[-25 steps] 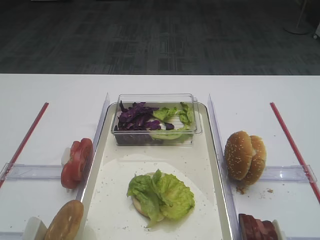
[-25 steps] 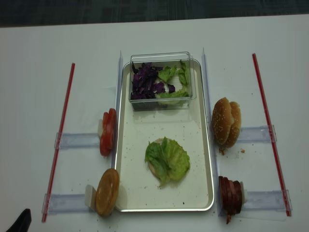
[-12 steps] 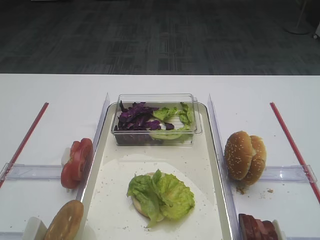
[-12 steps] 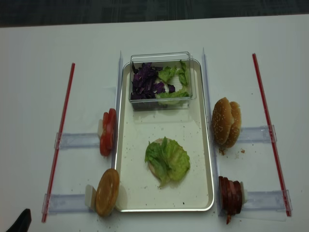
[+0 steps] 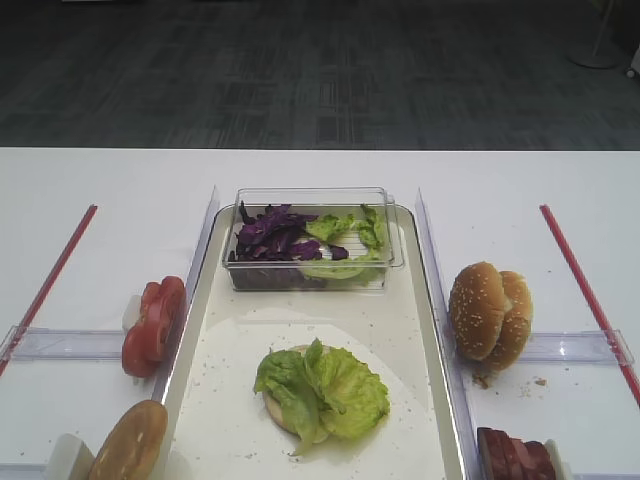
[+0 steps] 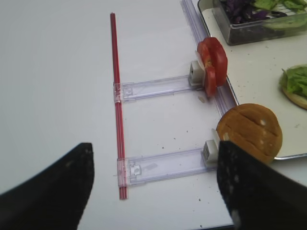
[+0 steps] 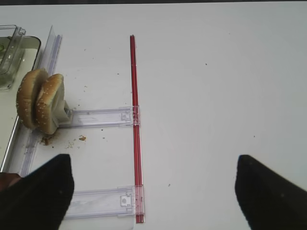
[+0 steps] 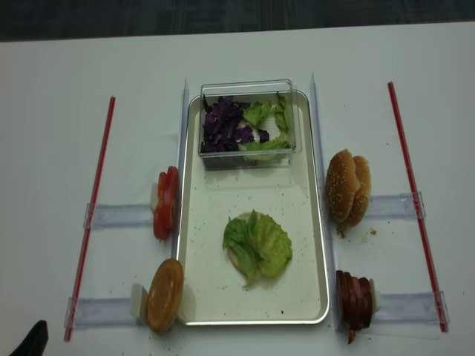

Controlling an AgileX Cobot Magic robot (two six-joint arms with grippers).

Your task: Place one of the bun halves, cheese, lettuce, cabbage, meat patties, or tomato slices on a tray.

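On the tray [image 8: 312, 245] a pale bun half [image 8: 234, 256] lies flat with lettuce [image 8: 260, 243] on top. The meat patties [image 8: 355, 299] and tomato slices [image 8: 165, 202] wait beside it on the table [image 8: 44, 148]. Both arms hang back, off to the sides. The left tool [image 6: 153, 187] is partly open and the right tool [image 7: 153, 191] wide open, and they hold nothing.

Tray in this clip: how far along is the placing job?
Done: a pale bun half topped with lettuce lies on the tray. In hand: nothing; the left gripper and right gripper stand open over bare table. Left: tomato slices, meat patties, other buns remain outside.
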